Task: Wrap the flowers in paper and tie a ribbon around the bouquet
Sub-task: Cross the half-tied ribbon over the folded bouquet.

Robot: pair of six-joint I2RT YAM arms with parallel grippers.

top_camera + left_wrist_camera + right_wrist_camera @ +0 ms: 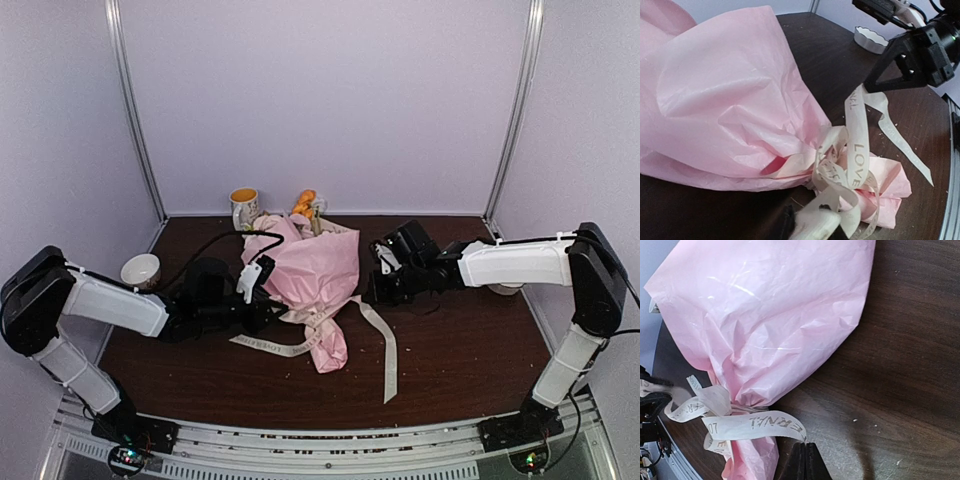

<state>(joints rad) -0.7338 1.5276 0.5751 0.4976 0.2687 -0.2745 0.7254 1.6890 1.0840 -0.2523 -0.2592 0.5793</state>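
Pale pink tissue paper (770, 315) is wrapped around the orange-topped flowers (305, 203); a cream lettered ribbon (755, 425) is looped at its neck, just ahead of the right gripper (805, 460), by which one end is pinched. The left gripper (806, 223) is slightly open; tightening seems left.

you are getting open table (470, 360) at the front right for passing. the bouquet (315, 265) is blocking the middle, the ribbon (386, 350) is trailing toward the near edge in front of it, and the mug (243, 208) and a bowl (140, 269) are crowding the back left.
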